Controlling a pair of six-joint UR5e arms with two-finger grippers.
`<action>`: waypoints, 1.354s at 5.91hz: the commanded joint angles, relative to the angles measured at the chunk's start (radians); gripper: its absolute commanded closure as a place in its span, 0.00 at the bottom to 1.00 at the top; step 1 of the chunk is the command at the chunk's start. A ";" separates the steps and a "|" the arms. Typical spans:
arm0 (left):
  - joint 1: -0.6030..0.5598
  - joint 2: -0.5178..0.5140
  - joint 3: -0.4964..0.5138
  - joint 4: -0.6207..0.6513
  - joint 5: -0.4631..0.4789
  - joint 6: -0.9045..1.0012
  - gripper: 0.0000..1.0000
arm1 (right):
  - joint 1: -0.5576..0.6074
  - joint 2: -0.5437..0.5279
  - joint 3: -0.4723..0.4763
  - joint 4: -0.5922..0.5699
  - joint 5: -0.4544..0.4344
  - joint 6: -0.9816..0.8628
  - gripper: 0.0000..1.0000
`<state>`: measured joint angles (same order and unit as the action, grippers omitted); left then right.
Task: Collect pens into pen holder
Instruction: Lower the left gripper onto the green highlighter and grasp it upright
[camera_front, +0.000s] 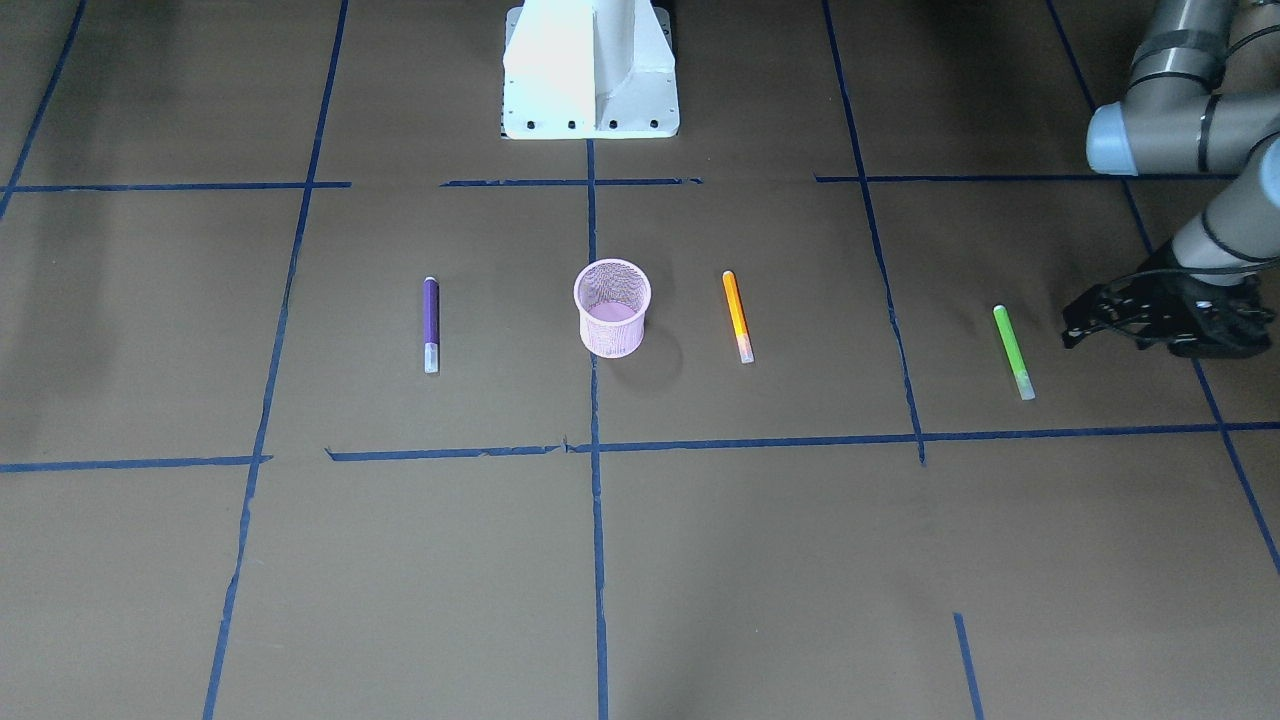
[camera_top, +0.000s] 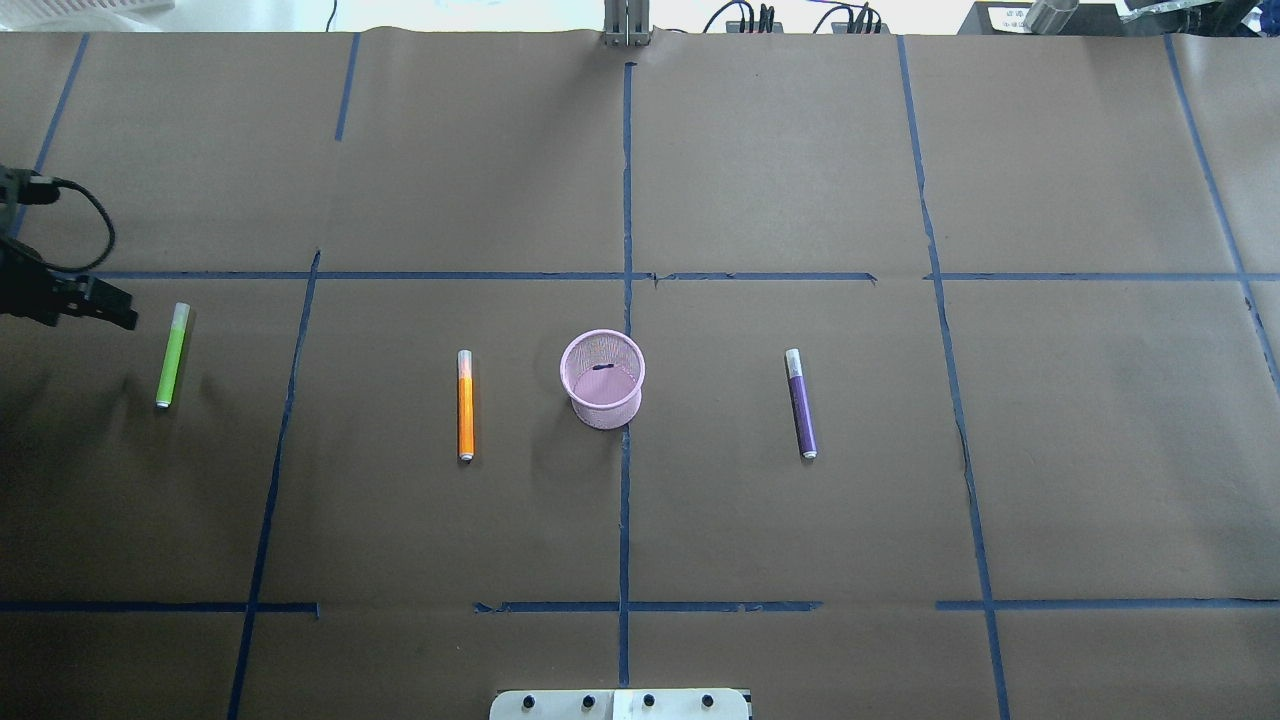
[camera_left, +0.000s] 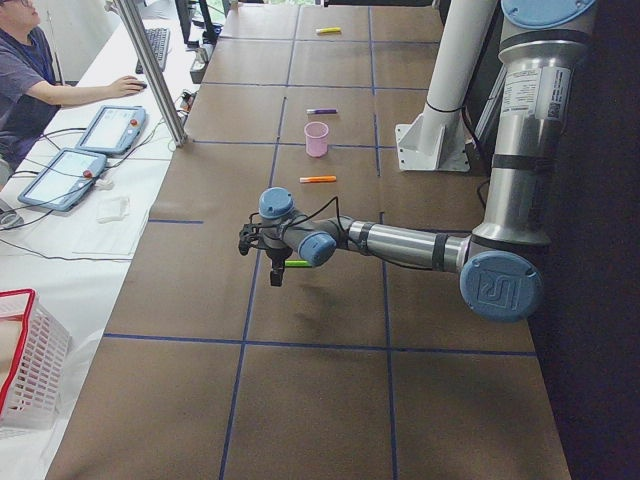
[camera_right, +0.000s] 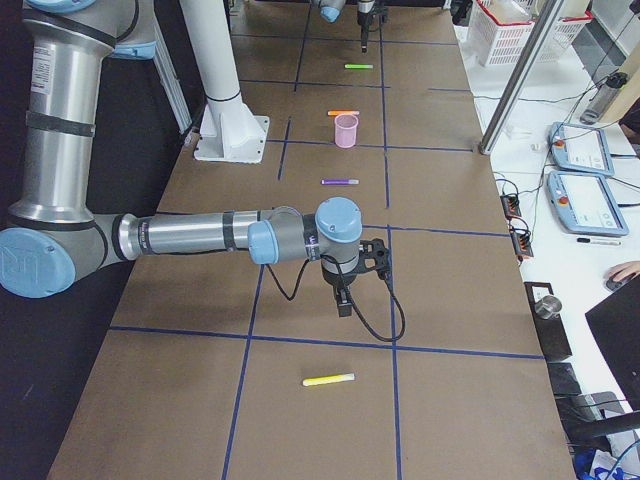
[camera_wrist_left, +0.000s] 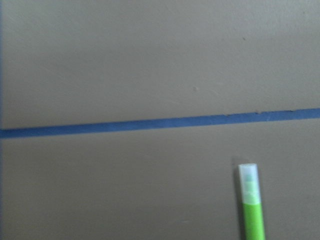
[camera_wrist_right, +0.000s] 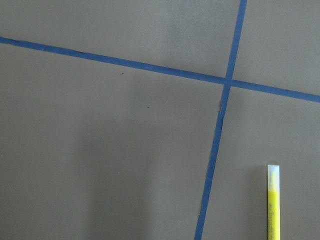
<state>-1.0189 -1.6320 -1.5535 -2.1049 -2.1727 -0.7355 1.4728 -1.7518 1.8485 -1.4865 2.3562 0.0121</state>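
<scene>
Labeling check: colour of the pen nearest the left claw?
Green pen, pale cap; overhead view shows it best.

Pink wire-mesh pen holder (camera_top: 603, 381), matt brown paper table cover (camera_top: 800, 150), glossy plastic pens (camera_top: 465, 405)

Brown table paper (camera_top: 800, 150), gridded with blue tape lines (camera_top: 625, 200). Pink, fine wire mesh: pen holder (camera_front: 612, 308). Solid-coloured bodies on the purple pen (camera_front: 431, 325), orange pen (camera_front: 738, 316), green pen (camera_front: 1013, 352) and yellow pen (camera_wrist_right: 273, 202). Each has a pale cap end, seemingly translucent.
</scene>
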 joint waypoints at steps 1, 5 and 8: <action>0.090 -0.021 0.019 -0.044 0.063 -0.074 0.01 | 0.001 0.000 0.001 0.000 0.002 0.000 0.00; 0.094 -0.049 0.044 -0.033 0.063 -0.074 0.41 | 0.001 -0.001 -0.002 -0.001 0.003 -0.001 0.00; 0.094 -0.055 0.049 -0.035 0.062 -0.076 0.94 | 0.001 -0.005 -0.002 -0.001 0.003 -0.001 0.00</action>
<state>-0.9251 -1.6865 -1.5045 -2.1388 -2.1104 -0.8111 1.4741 -1.7551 1.8470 -1.4880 2.3592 0.0115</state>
